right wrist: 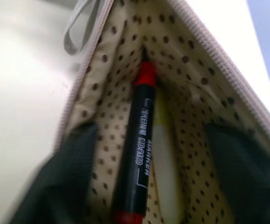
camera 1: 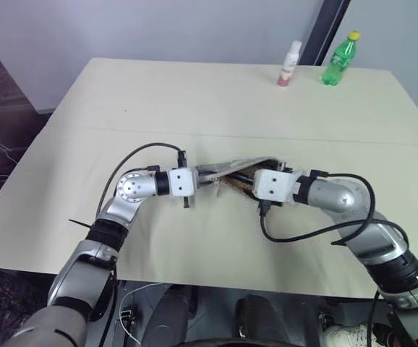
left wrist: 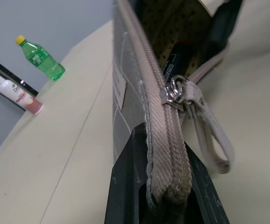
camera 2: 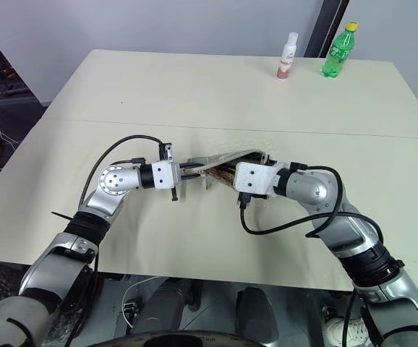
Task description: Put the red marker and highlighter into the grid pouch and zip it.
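The pouch [camera 2: 227, 165] lies mid-surface [camera 2: 194, 94] between the two grippers, with the marker [right wrist: 137, 154] and highlighter [right wrist: 165, 158] side by side inside it, and a bottle [camera 2: 338, 49] right of a tube [camera 2: 287, 56] at the far edge.

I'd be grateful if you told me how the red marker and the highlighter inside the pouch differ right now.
The red marker has a dark printed barrel with red ends; the highlighter is pale yellow with no print showing. The red marker lies in full sight, while the highlighter is half hidden beside and under it. Both lie lengthwise inside the open grid pouch, against its dotted lining.
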Robot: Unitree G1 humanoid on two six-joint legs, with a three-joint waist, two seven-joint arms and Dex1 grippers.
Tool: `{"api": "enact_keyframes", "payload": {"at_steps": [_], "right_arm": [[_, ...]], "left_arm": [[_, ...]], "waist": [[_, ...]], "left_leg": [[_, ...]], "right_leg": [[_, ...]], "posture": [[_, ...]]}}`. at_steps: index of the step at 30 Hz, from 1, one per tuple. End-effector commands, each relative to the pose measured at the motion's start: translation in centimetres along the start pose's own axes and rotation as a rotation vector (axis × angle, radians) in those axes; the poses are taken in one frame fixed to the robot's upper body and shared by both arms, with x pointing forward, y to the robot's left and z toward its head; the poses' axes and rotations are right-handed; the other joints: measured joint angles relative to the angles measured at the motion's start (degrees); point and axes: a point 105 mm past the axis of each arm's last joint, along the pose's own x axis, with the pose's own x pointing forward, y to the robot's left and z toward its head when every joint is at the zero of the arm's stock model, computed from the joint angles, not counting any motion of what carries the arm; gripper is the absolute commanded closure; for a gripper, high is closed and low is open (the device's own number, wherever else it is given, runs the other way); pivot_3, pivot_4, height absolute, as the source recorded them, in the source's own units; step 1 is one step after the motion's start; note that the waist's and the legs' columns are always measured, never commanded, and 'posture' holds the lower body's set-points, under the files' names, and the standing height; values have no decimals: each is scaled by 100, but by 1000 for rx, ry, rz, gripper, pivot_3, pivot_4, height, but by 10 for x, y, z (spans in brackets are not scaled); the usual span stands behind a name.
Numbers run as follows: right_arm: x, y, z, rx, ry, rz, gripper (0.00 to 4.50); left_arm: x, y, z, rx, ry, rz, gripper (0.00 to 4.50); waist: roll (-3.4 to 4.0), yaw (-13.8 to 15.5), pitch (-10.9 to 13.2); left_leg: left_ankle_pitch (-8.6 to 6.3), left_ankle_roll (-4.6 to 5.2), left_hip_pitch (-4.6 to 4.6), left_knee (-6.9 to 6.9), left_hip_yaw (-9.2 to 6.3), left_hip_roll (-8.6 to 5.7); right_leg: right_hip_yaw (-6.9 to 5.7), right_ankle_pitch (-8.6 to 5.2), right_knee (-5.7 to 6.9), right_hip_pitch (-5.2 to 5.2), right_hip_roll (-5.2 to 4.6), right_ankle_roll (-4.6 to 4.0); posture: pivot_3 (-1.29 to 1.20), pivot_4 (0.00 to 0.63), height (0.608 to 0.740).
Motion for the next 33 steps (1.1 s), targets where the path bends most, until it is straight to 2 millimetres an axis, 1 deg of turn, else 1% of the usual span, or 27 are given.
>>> {"api": "enact_keyframes", "payload": {"at_steps": [1,5,8,9,12,14,15,16,18,20,22,23,24,26,29,31,33], "right_arm": [[-31,-9,27,88,-136,-18,159],[-52,-8,39,279,-235,-1,159],[-64,-3,48,463,-305,56,159],[-66,5,47,540,-294,108,159],[-64,44,33,621,-135,269,159],[-59,62,26,668,-66,307,159],[-53,67,24,716,-76,299,159],[-47,71,21,757,-75,283,159],[-36,78,12,764,-41,265,159],[-24,80,8,774,-31,241,159],[-5,79,3,750,-15,201,159],[7,75,0,736,-9,162,159],[20,69,3,766,-32,124,159],[38,58,9,821,-81,70,159],[46,51,15,875,-127,30,159],[47,49,25,993,-210,39,159],[47,46,29,1031,-235,41,159]], "left_arm": [[-4,9,9,13,-34,45,4500],[-1,7,7,9,-27,59,4500],[6,4,5,9,-14,58,4500],[8,3,5,26,-11,53,4500],[13,7,5,76,2,64,4500],[14,12,7,108,6,75,4500],[15,10,8,165,17,49,4500],[16,8,8,207,25,23,4500],[17,5,8,258,28,-1,4500],[18,5,9,290,27,-7,4500],[20,8,12,300,19,-3,4500],[21,11,12,314,20,3,4500],[21,12,12,337,26,-3,4500],[21,13,10,366,36,-15,4500],[21,14,10,379,40,-12,4500],[20,12,11,395,38,-17,4500],[22,9,12,409,31,-25,4500]], "waist": [[0,-11,0],[0,-19,0],[0,-18,0],[0,-18,0],[-4,12,1],[-4,-7,1],[-4,-8,1],[-6,-25,1],[-1,-33,-1],[-3,-25,-1],[-4,-29,0],[-4,-40,0],[-3,-30,0],[-6,-28,2],[-5,-4,1],[-6,-10,1],[-6,-18,2]], "left_leg": [[-1,1,0,0,0,0],[-1,0,8,1,0,3],[-2,0,9,1,0,6],[-2,1,8,1,0,6],[-5,6,4,0,0,4],[-6,7,-2,0,0,4],[-6,7,-2,1,0,4],[-6,7,-2,1,1,4],[-6,6,1,0,2,6],[-6,6,0,-1,3,5],[-6,6,-1,-1,3,5],[-6,6,-1,-1,3,5],[-5,4,0,0,2,6],[-2,1,-2,-1,1,8],[-1,0,-5,-5,0,-1],[-2,5,-9,-4,0,-8],[0,4,-11,-4,2,-9]], "right_leg": [[0,0,-1,2,-1,0],[1,1,0,10,-6,0],[3,0,0,8,-7,-1],[3,0,-1,8,-10,-1],[2,0,-5,6,-14,-2],[2,0,-8,1,-14,-2],[2,0,-8,0,-14,-2],[2,0,-8,0,-14,-2],[3,0,-8,2,-14,-2],[3,-1,-9,0,-13,-2],[3,0,-10,-2,-12,-2],[3,0,-10,-3,-11,-2],[3,0,-9,-4,-8,-2],[2,0,-4,-8,-5,-2],[1,0,-1,-11,1,-1],[1,0,-1,-12,-2,1],[2,1,1,-16,-1,2]], "posture": [[0,150,740],[0,150,740],[0,150,740],[0,150,740],[0,150,740],[0,150,740],[0,150,740],[0,150,740],[0,150,740],[0,150,740],[0,150,740],[0,150,740],[0,150,740],[0,150,740],[0,150,740],[0,150,740],[0,150,740]]}}
